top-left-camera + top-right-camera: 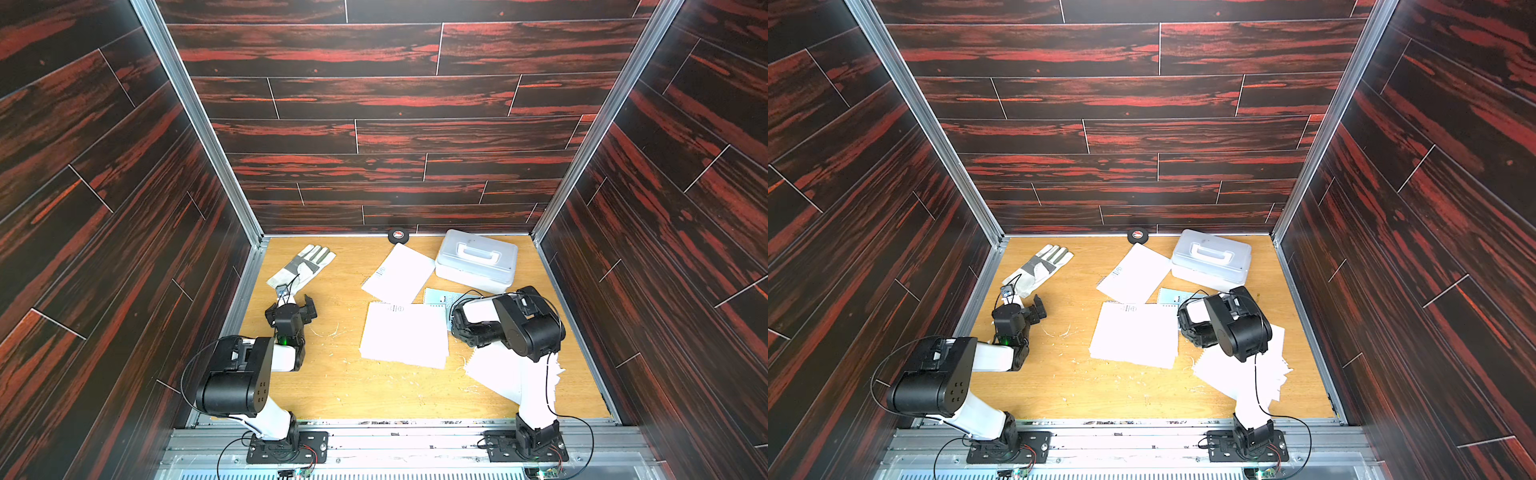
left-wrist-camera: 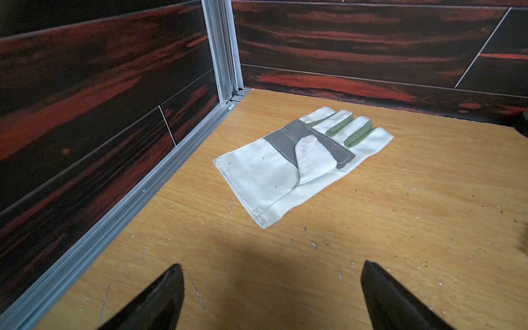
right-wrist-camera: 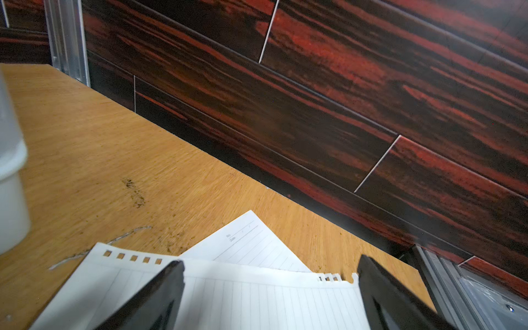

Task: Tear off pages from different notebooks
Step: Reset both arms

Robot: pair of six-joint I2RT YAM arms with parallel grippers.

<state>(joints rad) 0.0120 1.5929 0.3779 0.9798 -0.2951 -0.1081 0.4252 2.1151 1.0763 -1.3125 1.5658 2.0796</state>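
Observation:
Three notebooks lie mid-table in both top views: a white one (image 1: 401,274) at the back, a larger white one (image 1: 405,334) in front of it, and a small teal one (image 1: 436,296) partly under my right arm. Torn pages (image 1: 498,374) are piled at the front right. In the right wrist view my right gripper (image 3: 270,260) hangs open just above a lined page (image 3: 257,300) with a ragged punched edge; a second page (image 3: 251,243) lies beneath. My left gripper (image 1: 291,306) stands open over bare table near the left wall, holding nothing.
A white-and-grey work glove (image 2: 300,160) lies ahead of my left gripper in the back left corner. A translucent plastic box (image 1: 478,259) with a handle stands at the back right. A black tape roll (image 1: 398,235) sits by the back wall. Dark walls enclose three sides.

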